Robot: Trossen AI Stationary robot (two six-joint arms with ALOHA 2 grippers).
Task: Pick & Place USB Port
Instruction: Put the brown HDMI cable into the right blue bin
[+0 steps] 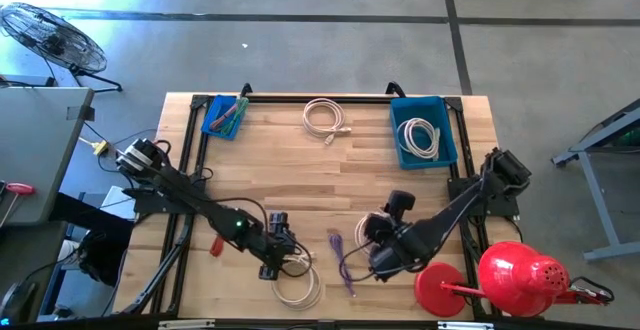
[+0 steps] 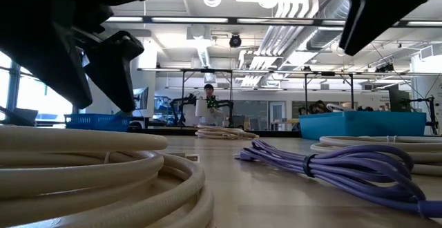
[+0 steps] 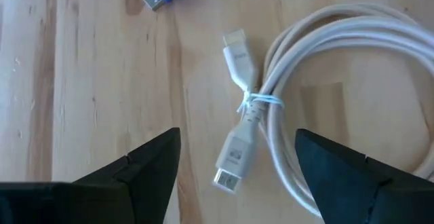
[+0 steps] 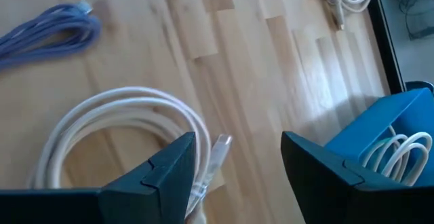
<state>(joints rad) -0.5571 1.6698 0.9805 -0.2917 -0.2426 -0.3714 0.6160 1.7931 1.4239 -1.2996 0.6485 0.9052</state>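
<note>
Looking straight down, a light wooden table (image 1: pixel 330 180) fills the middle of the frame, with two dark robot arms reaching in from the lower left and lower right. The left gripper (image 1: pixel 278 260) hangs at lower centre, fingers spread wide and holding nothing, just above a coiled white cable with flat plugs tied by a thin band (image 1: pixel 297 286); its wrist camera shows the two plug ends (image 3: pixel 235 149) lying on the wood between the open fingers. The right gripper (image 1: pixel 383 262) sits to the right of it at lower centre, fingers parted and empty. Between the two grippers lies a bundled purple cable (image 1: pixel 342 260). A second coiled white cable (image 1: pixel 326 118) rests at upper centre. A blue plastic bin holding another white cable (image 1: pixel 422 130) stands at upper right, and a smaller blue tray with coloured items (image 1: pixel 226 117) at upper left. A red desk lamp (image 1: pixel 500 278) stands at lower right
</note>
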